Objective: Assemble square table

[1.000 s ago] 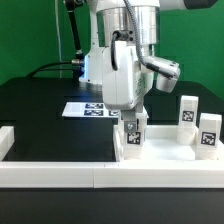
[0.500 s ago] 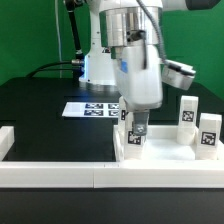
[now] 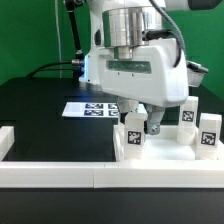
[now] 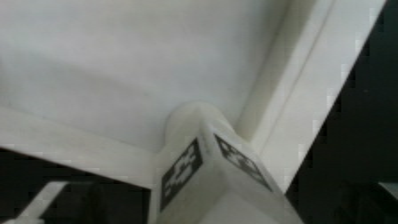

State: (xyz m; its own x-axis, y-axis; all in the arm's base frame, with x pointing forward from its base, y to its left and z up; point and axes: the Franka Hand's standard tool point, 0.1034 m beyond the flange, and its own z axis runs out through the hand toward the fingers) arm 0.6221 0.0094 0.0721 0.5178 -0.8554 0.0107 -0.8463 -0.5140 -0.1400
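i see my two-finger gripper spread open and holding nothing, low centre of the exterior view, straddling the small white tagged block leg standing upright inside the white plastic square tray-like top.

The exterior view looks from in front of the arm, slightly above the black counter, at middling range, facing the robot's base. The wrist view sits on the arm, pointing down, very near a tagged white leg and the square tabletop. Both views share that leg and the tabletop.
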